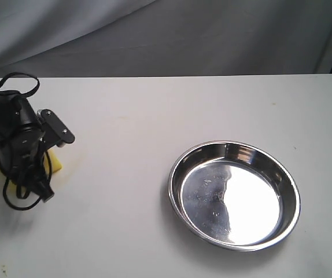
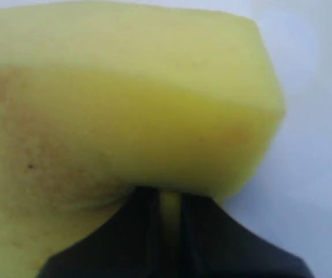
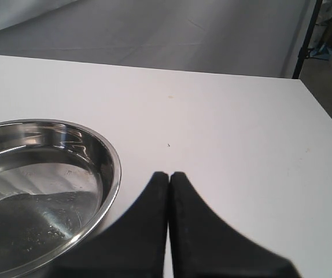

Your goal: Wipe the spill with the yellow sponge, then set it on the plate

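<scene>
Yellow sponge point(image 2: 125, 116) sits clamped in the left pincer point(image 2: 170, 202).

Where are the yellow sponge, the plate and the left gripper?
yellow sponge point(image 2: 125, 116), left wrist view, middle of the foam.
plate point(image 1: 235, 200), exterior view, bare shiny floor.
left gripper point(image 2: 169, 204), left wrist view, between its fingertips.

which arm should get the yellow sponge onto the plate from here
Left. Its end effector is shut on the yellow sponge. The right end effector is shut and empty near the plate, so it would probably have to fetch the sponge first.
</scene>
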You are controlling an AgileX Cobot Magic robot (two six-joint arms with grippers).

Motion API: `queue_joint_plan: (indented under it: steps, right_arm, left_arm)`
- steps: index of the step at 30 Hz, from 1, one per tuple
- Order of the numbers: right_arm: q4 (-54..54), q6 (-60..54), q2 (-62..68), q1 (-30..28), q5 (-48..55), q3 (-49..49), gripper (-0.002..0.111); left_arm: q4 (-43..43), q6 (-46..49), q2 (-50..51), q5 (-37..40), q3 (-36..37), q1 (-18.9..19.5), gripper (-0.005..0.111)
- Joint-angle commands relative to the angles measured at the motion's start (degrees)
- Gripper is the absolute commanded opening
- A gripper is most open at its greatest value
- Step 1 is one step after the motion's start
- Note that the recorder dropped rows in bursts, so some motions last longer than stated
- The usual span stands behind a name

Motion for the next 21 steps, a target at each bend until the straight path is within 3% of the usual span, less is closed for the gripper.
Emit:
queue_joint_plan:
  steps: [1, 4, 12, 21]
  right_arm:
    - [0.2, -0.2, -0.4, 0.1, 0.0, 0.2, 0.000]
    - [0.2, -0.2, -0.4, 0.1, 0.0, 0.2, 0.000]
    - [0.2, -0.2, -0.4, 0.1, 0.0, 0.2, 0.000]
    - [0.2, -0.2, -0.4, 0.1, 0.0, 0.2, 0.000]
  left_arm:
    - [-3.7, 3.2, -3.6, 7.6, 3.8, 0.5, 0.000]
    - [-9.8, 6.3, -6.2, 7.6, 4.1, 0.5, 0.000]
    - [-33.1, 27.7, -8.7, 8.3, 4.2, 0.5, 0.000]
    - [-33.8, 30.2, -5.1, -8.1, 4.3, 0.2, 0.000]
